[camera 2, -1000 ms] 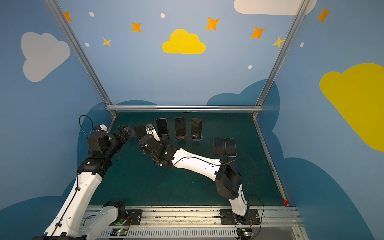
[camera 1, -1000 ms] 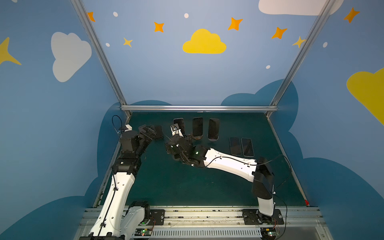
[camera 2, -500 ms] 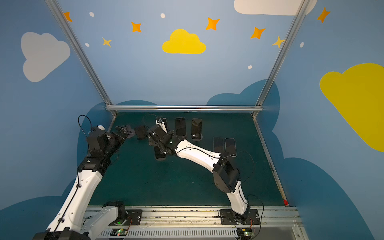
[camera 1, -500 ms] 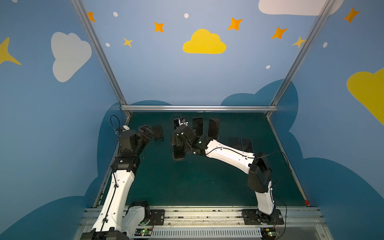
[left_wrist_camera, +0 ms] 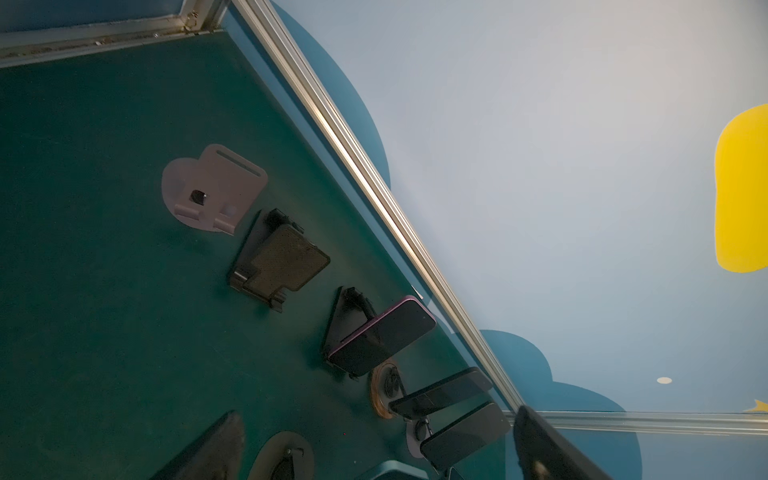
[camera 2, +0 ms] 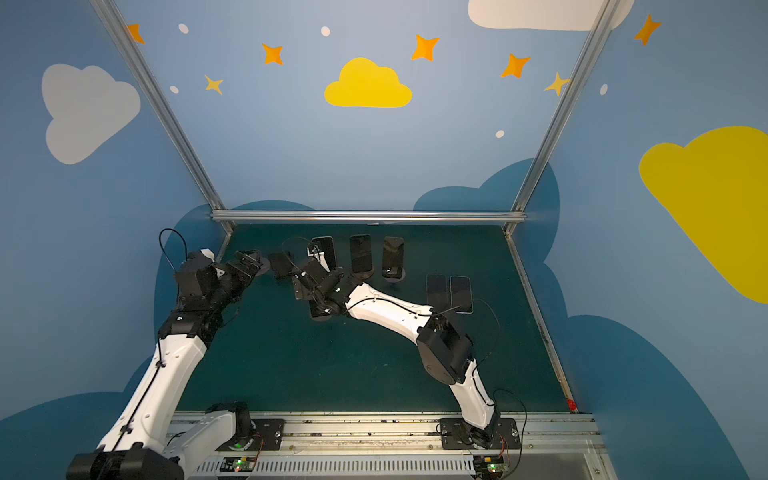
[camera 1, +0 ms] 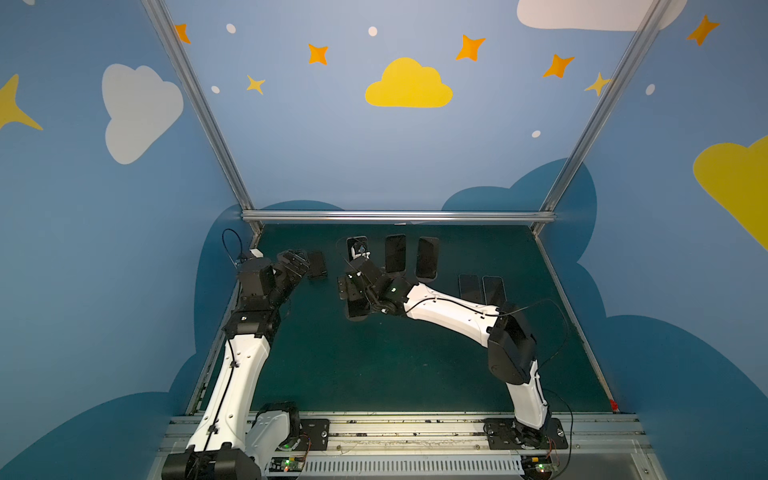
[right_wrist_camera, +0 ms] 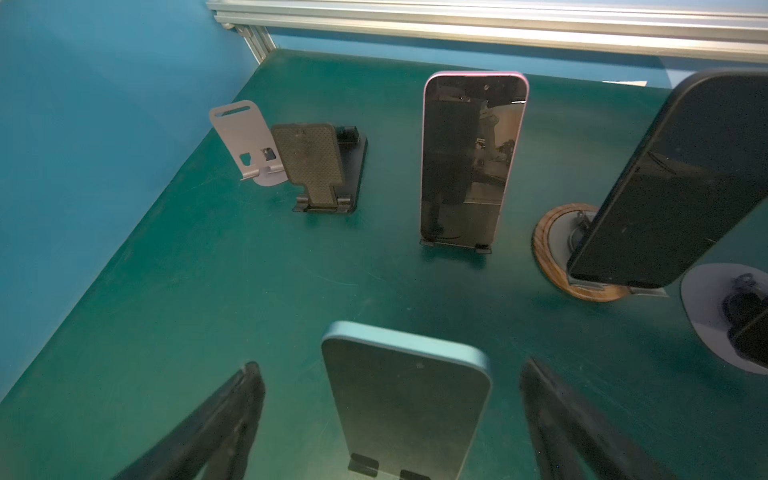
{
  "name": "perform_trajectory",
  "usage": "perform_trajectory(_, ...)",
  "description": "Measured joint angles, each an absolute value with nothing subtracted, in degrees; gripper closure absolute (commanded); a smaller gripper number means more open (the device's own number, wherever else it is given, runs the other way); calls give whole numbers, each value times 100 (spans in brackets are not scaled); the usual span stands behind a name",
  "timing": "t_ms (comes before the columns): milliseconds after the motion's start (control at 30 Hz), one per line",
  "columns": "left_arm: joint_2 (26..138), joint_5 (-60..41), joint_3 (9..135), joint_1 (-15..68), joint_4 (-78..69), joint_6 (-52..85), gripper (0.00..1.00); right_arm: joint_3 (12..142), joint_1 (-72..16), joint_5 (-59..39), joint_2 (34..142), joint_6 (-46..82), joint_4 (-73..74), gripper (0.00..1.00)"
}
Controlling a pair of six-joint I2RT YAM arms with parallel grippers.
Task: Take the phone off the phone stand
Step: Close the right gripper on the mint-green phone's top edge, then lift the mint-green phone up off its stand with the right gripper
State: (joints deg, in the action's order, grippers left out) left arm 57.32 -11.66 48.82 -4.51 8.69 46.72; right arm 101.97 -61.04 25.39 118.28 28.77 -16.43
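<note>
**Two phones off, teal one next, nothing gripped yet**

In both top views we see two flat phones [camera 1: 470, 286] lying side by side on the green mat [camera 1: 374, 365], well apart from the stands; we judge those done. The right gripper [camera 1: 353, 293] reaches across the middle and hangs over the teal phone [camera 1: 356, 311], which stands in front of the back row. Three back-row phones [camera 2: 360, 253] lean on stands there, so we count four left to lift. The left gripper [camera 1: 296, 262] is spread wide and empty, near the empty black stand [camera 1: 317, 266]. The near half of the mat is bare, which gives us plenty of room to carry a phone toward the robot's base.

From the left wrist we see the left fingers [left_wrist_camera: 208, 449] parted with nothing between them. The grey stand [left_wrist_camera: 212, 187] and the black stand are both vacant, and the pink-edged phone [left_wrist_camera: 382, 332] is propped close to the back rail [left_wrist_camera: 374, 183].

From the right wrist, the teal phone sits upright on the small feet of its stand [right_wrist_camera: 363, 464]. The right fingers [right_wrist_camera: 224, 415] stand apart from both its edges: released, grasping nothing, so the lift is not yet begun. The dark phone [right_wrist_camera: 665, 183] on its wooden base is near on one side. We judge a sideways swing could clip it, while straight up looks open
</note>
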Motion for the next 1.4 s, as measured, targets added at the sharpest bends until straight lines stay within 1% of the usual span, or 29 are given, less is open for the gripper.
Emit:
perform_trajectory(233,5798,-1411,4873,-478,744,4742,0,10186,-6110,2558,11852,2982,-1518,4)
perform_trajectory(800,5808,-1544,4807,-489,661,4810,0,10114,-6090,2668,12160,2926,-1262,4)
perform_trajectory(1133,5808,-1584,4807,-491,657,4807,0,10036,-6080,2648,12258,2926,-1041,7)
perform_trajectory(1400,5808,-1601,4807,-497,620,4810,0,9994,-6055,2716,12324,2910,-980,12)
